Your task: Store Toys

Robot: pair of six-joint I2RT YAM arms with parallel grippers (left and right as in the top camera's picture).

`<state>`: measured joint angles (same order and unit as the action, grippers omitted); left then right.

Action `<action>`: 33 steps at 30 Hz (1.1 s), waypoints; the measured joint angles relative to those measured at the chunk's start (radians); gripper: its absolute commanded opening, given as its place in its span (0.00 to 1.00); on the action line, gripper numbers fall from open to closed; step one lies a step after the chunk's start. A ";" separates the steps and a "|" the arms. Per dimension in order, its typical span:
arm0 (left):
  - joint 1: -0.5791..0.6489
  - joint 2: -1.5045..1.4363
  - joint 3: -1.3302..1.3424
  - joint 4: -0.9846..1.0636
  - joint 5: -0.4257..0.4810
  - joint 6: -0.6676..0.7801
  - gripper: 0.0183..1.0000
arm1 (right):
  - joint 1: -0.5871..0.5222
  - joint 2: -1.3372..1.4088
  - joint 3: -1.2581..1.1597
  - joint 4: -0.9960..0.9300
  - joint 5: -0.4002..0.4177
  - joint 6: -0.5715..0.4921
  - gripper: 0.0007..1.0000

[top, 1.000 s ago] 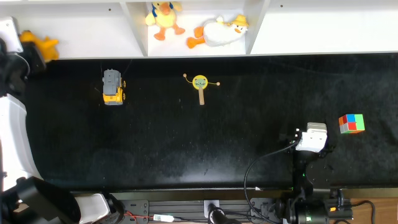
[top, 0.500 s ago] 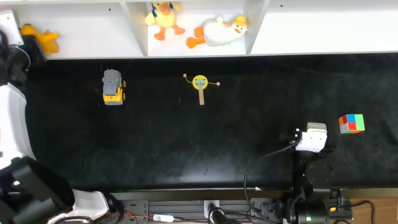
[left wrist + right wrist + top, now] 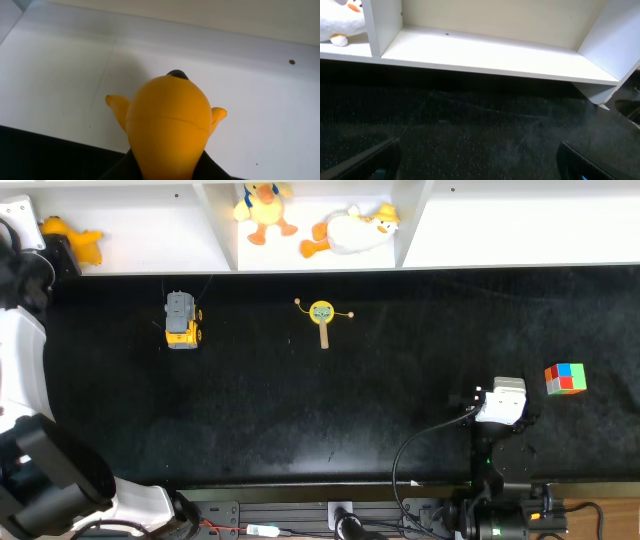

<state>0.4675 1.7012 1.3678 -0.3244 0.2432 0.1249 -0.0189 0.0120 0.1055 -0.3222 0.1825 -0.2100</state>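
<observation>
An orange plush toy sits between the dark fingers of my left gripper, which is shut on it. It hangs just over the white floor of the shelf's left compartment, at the far left of the top view. A yellow-and-grey toy truck, a small rattle drum on a stick and a coloured cube lie on the black mat. My right gripper rests near the front right, open with nothing in it, its fingers spread wide.
A yellow duck plush and a white duck plush lie in the middle shelf compartment. A white divider separates it from the bare right compartment. Cables run along the front edge.
My left gripper has carried the orange toy a little right and farther in over the left shelf compartment. The right arm and the other toys have not moved.
</observation>
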 measured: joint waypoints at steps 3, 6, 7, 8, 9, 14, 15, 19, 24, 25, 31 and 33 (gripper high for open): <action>-0.005 0.006 0.000 0.017 0.000 -0.001 0.20 | 0.000 0.000 0.000 0.000 0.000 0.001 1.00; -0.010 0.007 0.000 0.025 0.000 -0.003 0.22 | 0.000 0.000 0.000 0.000 0.000 0.000 1.00; -0.013 0.007 0.000 0.026 0.000 -0.004 0.25 | 0.000 0.000 0.000 0.000 0.001 0.000 1.00; -0.015 0.007 0.000 0.026 0.000 -0.003 0.34 | 0.000 0.000 0.000 0.000 0.000 0.000 0.99; -0.016 0.007 0.000 0.026 0.000 -0.003 0.48 | 0.000 0.000 0.000 0.000 0.000 0.000 0.99; -0.022 0.008 0.000 0.027 0.007 -0.014 1.00 | 0.000 0.000 0.000 0.000 0.000 0.000 1.00; -0.023 0.008 0.000 0.026 0.007 -0.018 1.00 | 0.000 0.000 0.000 0.000 0.000 0.000 1.00; -0.023 0.012 0.000 0.022 0.007 -0.018 1.00 | 0.000 0.000 0.000 0.000 0.000 0.000 1.00; -0.023 0.006 0.000 -0.028 0.006 -0.018 1.00 | 0.000 0.000 0.000 0.000 0.000 0.000 0.99; -0.023 0.000 0.000 -0.045 0.005 -0.017 1.00 | 0.000 0.000 0.000 0.000 0.000 0.000 1.00; -0.023 -0.122 -0.013 -0.159 -0.016 0.014 1.00 | 0.000 0.000 0.000 0.000 0.000 0.000 1.00; -0.023 -0.200 -0.057 -0.170 -0.021 0.024 1.00 | 0.000 0.000 0.000 0.000 0.000 0.000 0.99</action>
<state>0.4446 1.5017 1.3106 -0.4942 0.2222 0.1493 -0.0193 0.0120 0.1055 -0.3222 0.1829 -0.2100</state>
